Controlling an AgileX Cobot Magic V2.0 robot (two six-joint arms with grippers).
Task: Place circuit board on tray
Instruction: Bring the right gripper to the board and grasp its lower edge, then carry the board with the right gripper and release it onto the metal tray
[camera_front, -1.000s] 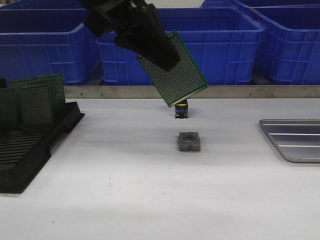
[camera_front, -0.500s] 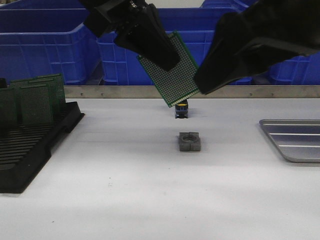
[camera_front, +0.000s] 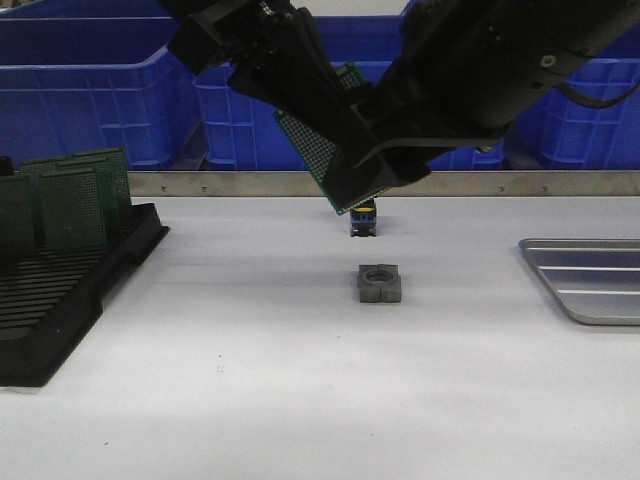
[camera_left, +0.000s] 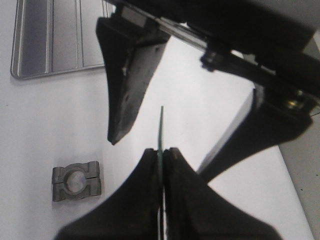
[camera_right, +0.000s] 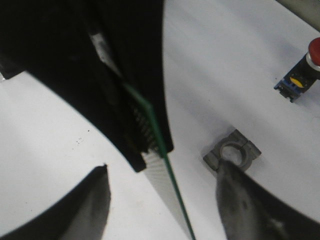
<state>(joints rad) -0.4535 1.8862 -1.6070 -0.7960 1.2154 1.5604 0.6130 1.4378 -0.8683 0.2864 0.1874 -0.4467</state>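
Step in hand, by judgement: mid-air handover of the circuit board (camera_front: 318, 140) from left arm to right arm.

Left gripper (camera_left: 161, 160): clenched on the board's upper edge; board stands edge-on between its fingers, well above the table (camera_front: 300, 400).

Right gripper (camera_right: 165, 195): released, jaws wide apart, one on each side of the board's free edge; no contact seen in either wrist view.

Tray (camera_front: 590, 280): out to the right gripper's far side, flat on the table, nothing seen on the part in view.

Next move, est.: right jaws shut square on the free edge, then left lets go. Board is thin, so jaws must meet the flat faces, not the edge; risk of twist or slip if left frees early.

Clearances:
- Metal clamp block (camera_front: 379, 284) and a small red-capped button unit (camera_right: 300, 72) sit on the table below the grippers; well apart vertically.
- Black rack (camera_front: 60, 290) w/ more boards is off to the left gripper's side, clear of the route.
- Blue bins (camera_front: 100, 90) behind.
- Table between grippers and tray appears open.
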